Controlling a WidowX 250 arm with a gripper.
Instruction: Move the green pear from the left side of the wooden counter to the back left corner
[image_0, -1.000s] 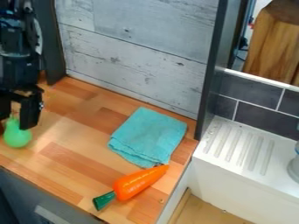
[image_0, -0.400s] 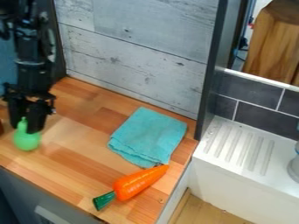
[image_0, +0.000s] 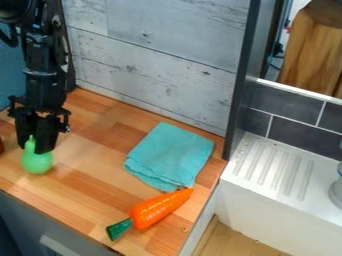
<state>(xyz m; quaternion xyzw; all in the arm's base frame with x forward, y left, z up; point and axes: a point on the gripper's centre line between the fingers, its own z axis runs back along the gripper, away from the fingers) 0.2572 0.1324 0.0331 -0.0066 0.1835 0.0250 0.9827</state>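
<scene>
From above, fairly near, a camera slants down over the counter (image_0: 87, 187) toward the wall (image_0: 160, 60)

A green pear (image_0: 37, 162) is upright, neck in the claw (image_0: 33, 147).

Green pear (image_0: 37, 162) partly behind tool (image_0: 35, 145); arm (image_0: 44, 57) cut off above.

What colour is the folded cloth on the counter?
Teal, or blue-green; the cloth shows best in the camera view.
</scene>
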